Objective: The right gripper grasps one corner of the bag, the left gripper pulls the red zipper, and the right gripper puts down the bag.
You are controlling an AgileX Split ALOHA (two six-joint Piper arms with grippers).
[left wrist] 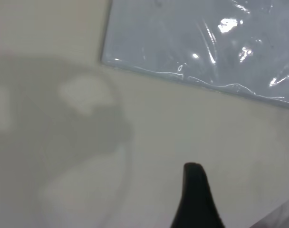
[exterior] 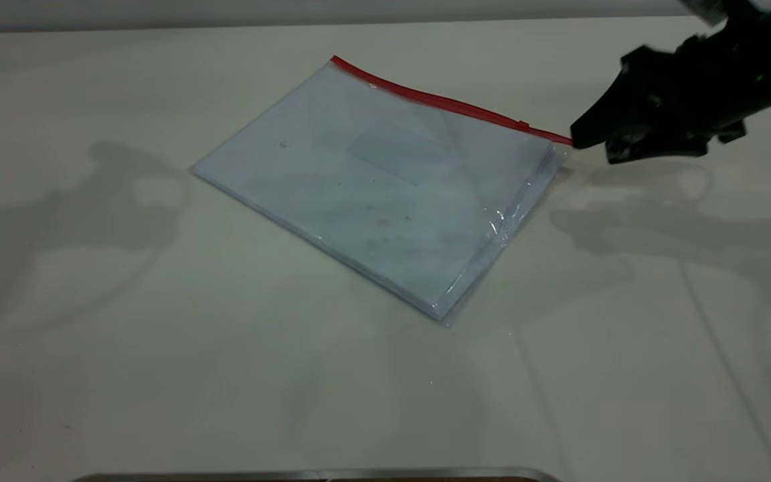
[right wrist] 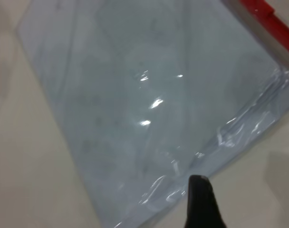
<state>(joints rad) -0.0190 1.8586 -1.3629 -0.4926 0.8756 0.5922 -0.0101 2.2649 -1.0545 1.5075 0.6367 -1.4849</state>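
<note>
We take the bag (exterior: 385,181) as our landmark: it lies flat on the pale surface (exterior: 158,375), a clear pouch with white sheets inside and a faint label patch near its middle. We judge it light and floppy, the plastic film slick and shiny (the glare streaks in both wrist views say as much), so pinching a plain clear edge would likely slip or crumple. The red zipper (exterior: 439,100) runs along the bag's far long edge, with its small slider tab (exterior: 523,124) close to the right-hand end. That red band looks like the stiffest part, so we would take hold at the corner of the bag (exterior: 559,142) where the red strip ends.

The right end effector (exterior: 576,139) is still approaching that very corner, its pointed tip above and short of the end of the red strip, and the arm reaches in low from beyond the bag's right short edge. Its jaws are still apart, not yet closed on the corner; the right wrist view shows only one dark finger (right wrist: 201,202) over the bag's clear edge.

The left end effector (left wrist: 197,199) shows only in its own wrist view, as one dark fingertip above bare surface, well apart from the bag's clear edge. We cannot tell its state.
</note>
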